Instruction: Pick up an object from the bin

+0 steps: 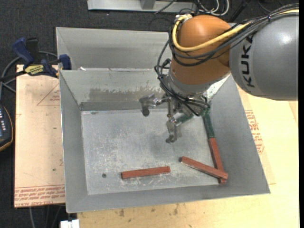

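Nearest us, close to the middle of the front edge of the bin [71, 141], we see a flat reddish-brown stick [145, 173] lying almost parallel to that edge. Toward the front right corner a second reddish stick [203, 169] lies slanted. Its right end meets the lower end of a red stick with a green upper end [214, 151], which runs along the foot of the right wall toward the back.

Farther in, over bare floor near the bin's middle, we see the gripper [158, 125]. Its fingers are spread wide with nothing between them. The green-ended stick lies near the jaws on their right, outside them. The two other sticks lie well apart from the jaws, toward the front. Behind the gripper rise the orange cover [202, 37] and the grey arm [270, 56].
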Robot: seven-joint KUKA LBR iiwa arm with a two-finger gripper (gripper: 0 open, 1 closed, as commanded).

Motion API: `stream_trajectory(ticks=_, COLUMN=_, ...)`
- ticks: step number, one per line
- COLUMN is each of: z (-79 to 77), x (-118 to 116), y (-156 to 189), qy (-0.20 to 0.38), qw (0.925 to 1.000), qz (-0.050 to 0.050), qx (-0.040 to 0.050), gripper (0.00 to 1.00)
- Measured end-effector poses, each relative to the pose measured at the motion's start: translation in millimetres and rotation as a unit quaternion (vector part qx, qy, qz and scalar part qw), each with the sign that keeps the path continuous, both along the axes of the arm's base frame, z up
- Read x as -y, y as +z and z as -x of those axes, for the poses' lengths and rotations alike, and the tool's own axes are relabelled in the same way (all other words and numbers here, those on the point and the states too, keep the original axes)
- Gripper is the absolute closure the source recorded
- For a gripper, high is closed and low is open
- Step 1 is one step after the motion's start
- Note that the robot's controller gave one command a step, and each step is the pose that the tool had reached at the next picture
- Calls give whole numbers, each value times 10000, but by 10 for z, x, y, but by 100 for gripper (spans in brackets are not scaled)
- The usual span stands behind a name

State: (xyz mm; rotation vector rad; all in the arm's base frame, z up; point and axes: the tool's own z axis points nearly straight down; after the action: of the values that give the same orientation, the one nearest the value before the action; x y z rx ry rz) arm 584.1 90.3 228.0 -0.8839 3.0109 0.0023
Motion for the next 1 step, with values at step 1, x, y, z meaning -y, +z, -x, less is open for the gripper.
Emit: stream_trajectory(ticks=1, z=342, x=-267, y=-1316, qy=427, qw=9991, qz=4, qx=-58, gripper=0)
